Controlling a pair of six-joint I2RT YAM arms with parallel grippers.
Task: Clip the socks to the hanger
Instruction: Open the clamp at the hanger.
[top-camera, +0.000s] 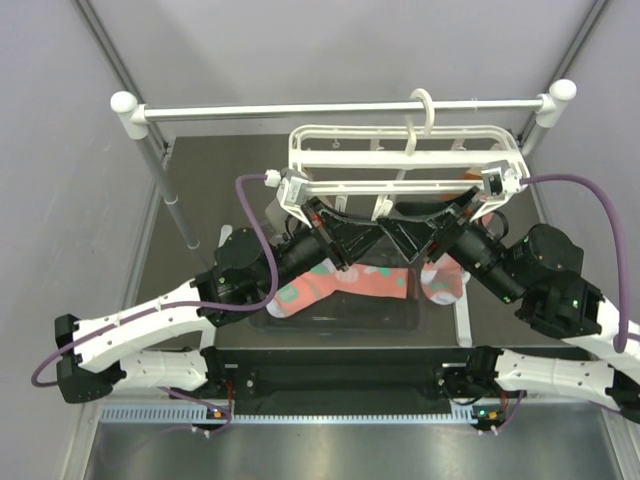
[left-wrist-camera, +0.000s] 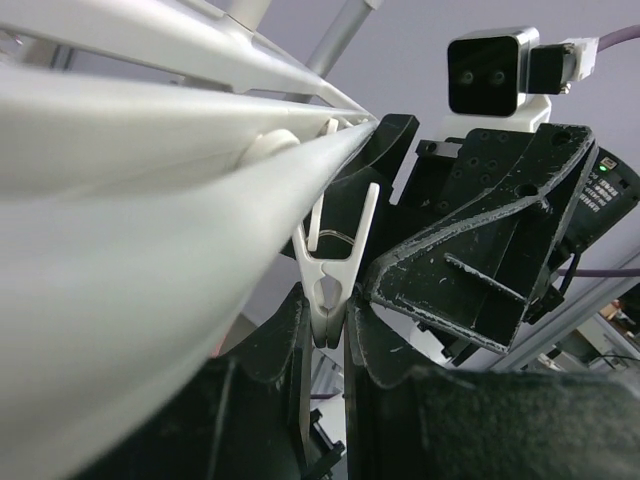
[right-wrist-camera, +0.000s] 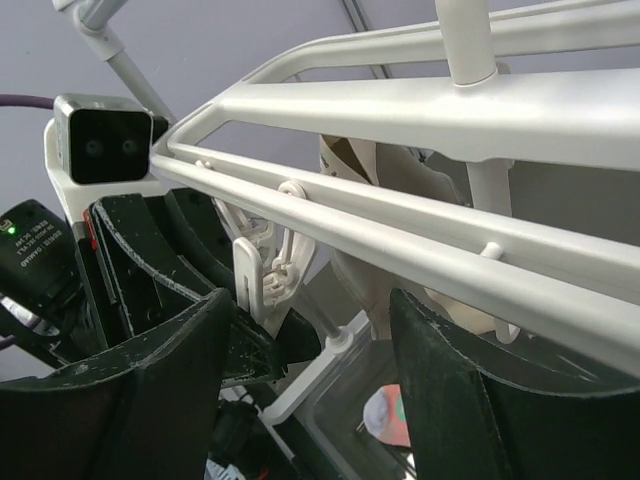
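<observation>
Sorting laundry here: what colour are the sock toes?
Pale, on salmon-pink socks, clearest from the top camera.

metal rail (top-camera: 300, 111): white ball ends (lies horizontal) | clear bin (top-camera: 340, 322): in front of rail, lower | dark table (top-camera: 205, 180): under rail

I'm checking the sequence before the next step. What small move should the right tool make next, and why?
Probably keep the right tool up at the hanger and close it by the clips: it stands open and empty, a sock still lies unclipped, and the left tool is shut on a clip.
</observation>
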